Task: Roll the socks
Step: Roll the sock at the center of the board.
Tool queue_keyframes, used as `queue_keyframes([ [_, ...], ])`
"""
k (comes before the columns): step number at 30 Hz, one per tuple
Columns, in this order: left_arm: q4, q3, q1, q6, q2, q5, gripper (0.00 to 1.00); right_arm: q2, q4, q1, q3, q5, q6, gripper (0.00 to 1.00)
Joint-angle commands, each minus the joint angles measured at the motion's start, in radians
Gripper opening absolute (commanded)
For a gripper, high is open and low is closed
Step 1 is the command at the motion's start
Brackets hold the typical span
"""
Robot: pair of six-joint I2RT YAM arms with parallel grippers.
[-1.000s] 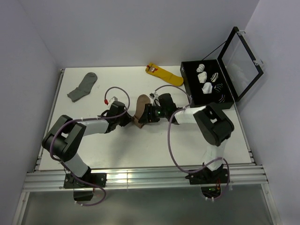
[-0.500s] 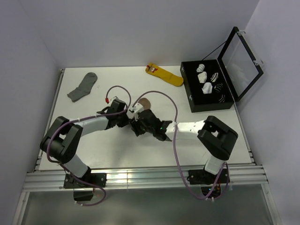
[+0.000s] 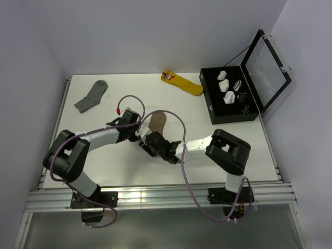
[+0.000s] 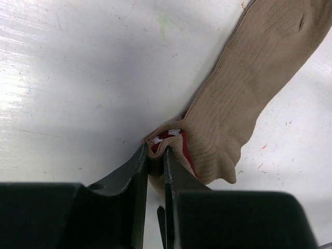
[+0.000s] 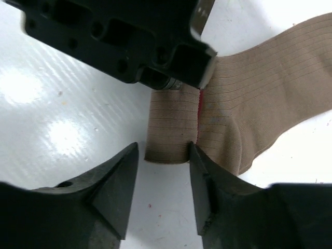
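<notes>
You had the tan sock (image 3: 157, 122) lying near the middle of the white worktop (image 3: 109, 163), its foot stretched flat toward the far side and its cuff end turned toward the arms. Your left end effector (image 3: 139, 134) was clenched on that cuff: in the left wrist view the fingers (image 4: 140, 171) stood nearly together, pinching the folded red and white band of the sock (image 4: 249, 88) at their tips (image 4: 155, 153). Your right end effector (image 5: 163, 150) was released, its fingers (image 5: 116, 187) spread to either side of the short folded-back flap of the sock (image 5: 270, 88), with the black body of the left one just beyond. From above, the two met at the cuff (image 3: 147, 142). A grey sock (image 3: 92, 96) lay well apart from a yellow sock (image 3: 182, 83) and an open black case (image 3: 210, 98), which were side by side, along the far side.
</notes>
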Motion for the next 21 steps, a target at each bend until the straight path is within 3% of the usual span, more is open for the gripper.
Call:
queue_keyframes([
  [1,-0.088,0.014,-0.006,0.038,0.008,0.022,0.0,0.036,0.039,0.015,0.038,0.042,-0.035,0.49],
  [4,-0.085,0.012,-0.005,0.036,0.001,0.029,0.0,0.062,0.03,0.017,0.046,0.048,-0.033,0.38],
  [5,-0.085,0.011,-0.006,0.035,-0.006,0.029,0.01,0.063,0.031,0.017,0.042,0.047,-0.032,0.28],
  [9,-0.071,-0.011,-0.005,0.023,-0.057,0.009,0.22,0.06,-0.027,0.014,0.055,0.022,-0.013,0.0],
  [11,-0.069,-0.02,-0.005,0.017,-0.098,-0.022,0.34,0.036,-0.044,0.0,0.055,-0.046,0.016,0.0],
  [12,-0.075,-0.025,-0.003,0.01,-0.112,-0.036,0.45,0.025,-0.067,-0.012,0.056,-0.094,0.032,0.0],
  [15,-0.068,-0.051,0.003,-0.014,-0.181,-0.088,0.59,0.002,-0.114,-0.086,0.075,-0.313,0.137,0.0],
  [21,0.012,-0.169,0.018,-0.083,-0.345,-0.14,0.68,0.036,-0.164,-0.213,0.134,-0.654,0.245,0.0],
])
